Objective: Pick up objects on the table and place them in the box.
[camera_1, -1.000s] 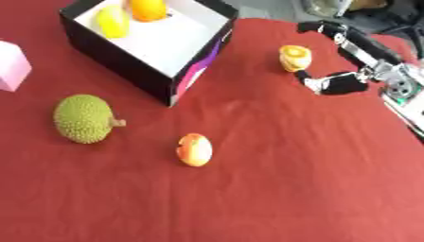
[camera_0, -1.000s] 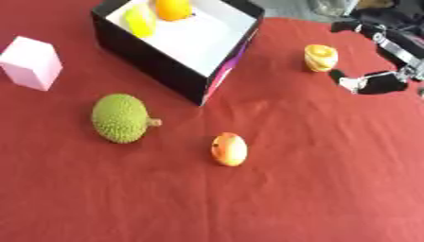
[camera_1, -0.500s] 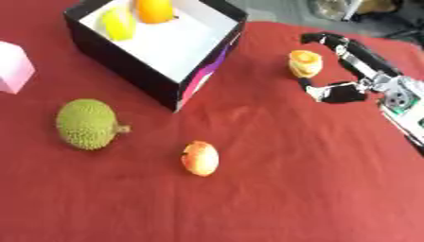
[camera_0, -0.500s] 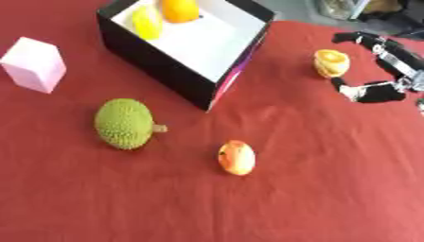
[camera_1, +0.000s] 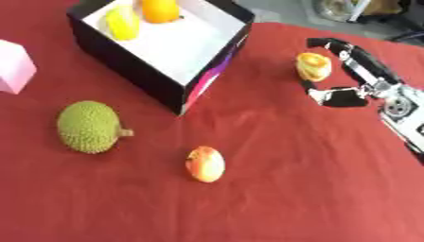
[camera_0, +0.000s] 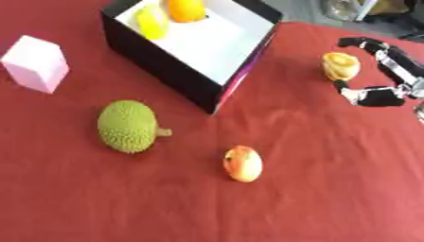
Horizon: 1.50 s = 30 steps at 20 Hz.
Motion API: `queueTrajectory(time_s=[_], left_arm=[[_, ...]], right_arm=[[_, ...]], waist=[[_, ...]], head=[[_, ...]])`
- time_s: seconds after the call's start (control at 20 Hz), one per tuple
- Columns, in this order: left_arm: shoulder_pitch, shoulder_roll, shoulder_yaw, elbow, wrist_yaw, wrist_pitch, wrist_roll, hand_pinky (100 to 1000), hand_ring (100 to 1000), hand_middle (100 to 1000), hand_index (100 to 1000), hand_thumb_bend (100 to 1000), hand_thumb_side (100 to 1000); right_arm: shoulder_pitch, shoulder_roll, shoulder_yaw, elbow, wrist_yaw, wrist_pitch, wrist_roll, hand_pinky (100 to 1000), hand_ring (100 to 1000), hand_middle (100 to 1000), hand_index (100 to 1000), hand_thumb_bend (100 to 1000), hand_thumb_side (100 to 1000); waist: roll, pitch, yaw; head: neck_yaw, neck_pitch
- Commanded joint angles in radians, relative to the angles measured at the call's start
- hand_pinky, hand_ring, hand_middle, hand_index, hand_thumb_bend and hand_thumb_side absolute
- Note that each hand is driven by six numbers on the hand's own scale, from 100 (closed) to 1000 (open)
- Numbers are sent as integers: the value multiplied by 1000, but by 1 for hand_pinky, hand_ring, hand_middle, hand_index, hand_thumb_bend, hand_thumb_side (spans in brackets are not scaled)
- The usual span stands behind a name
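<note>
Nearest on the red desk (camera_0: 331,198): 1 small orange-red fruit (camera_0: 242,163), lying alone, well apart from the hand. Left of it and a bit farther, 1 green spiky fruit (camera_0: 128,125) with a short stub stem pointing right, near the box corner but not touching. Pink block (camera_0: 36,63) at the left edge, beside the box's left side, apart from it. Right side: right hand (camera_1: 352,71) comes in from the right edge, fingers spread and curved in an open C around 1 small yellow-orange object (camera_1: 313,66); 1 finger arches above and behind it, thumb (camera_1: 340,98) is below it in view, held above the desk; cannot tell if any fingertip touches the object, nothing clamped, so hand reads as released, not grasping. Object rests on the desk, outside the box. Farthest: black box (camera_0: 165,75) with white inside, tilted askew, holding 1 yellow piece (camera_0: 152,21) and 1 orange round fruit (camera_0: 186,9) at its far end. Left hand not visible in either view.
</note>
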Motion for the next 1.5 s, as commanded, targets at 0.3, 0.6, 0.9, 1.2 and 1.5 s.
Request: queueTrajectory(time_s=[0.3, 0.6, 0.9, 1.2, 1.5], left_arm=[[8, 8, 5, -13, -11, -18, -7, 761, 874, 808, 833, 120, 679], [4, 11, 1, -13, -5, -26, -12, 762, 873, 808, 834, 109, 676], [7, 12, 3, -9, -3, -38, -14, 763, 874, 808, 833, 100, 672], [5, 10, 0, -6, -6, -43, -22, 763, 875, 809, 833, 100, 672], [12, 8, 5, -3, -13, -52, -24, 764, 876, 808, 832, 100, 670]], right_arm=[[19, -43, -41, 40, 15, 17, -42, 1000, 984, 882, 949, 260, 146], [35, -45, -55, 70, 13, 34, -73, 1000, 983, 881, 947, 242, 136], [45, -44, -59, 102, 4, 37, -89, 1000, 983, 881, 944, 223, 123], [45, -42, -63, 99, -7, 32, -105, 1000, 983, 885, 944, 215, 103], [68, -33, -82, 116, -13, 42, -144, 1000, 983, 883, 940, 205, 100]], waist=[[20, -10, -4], [25, -7, 7], [26, -1, 25], [20, 9, 41], [14, 18, 56]], head=[[-18, -20], [-12, -40], [-20, -64], [-42, -77], [-60, -81]])
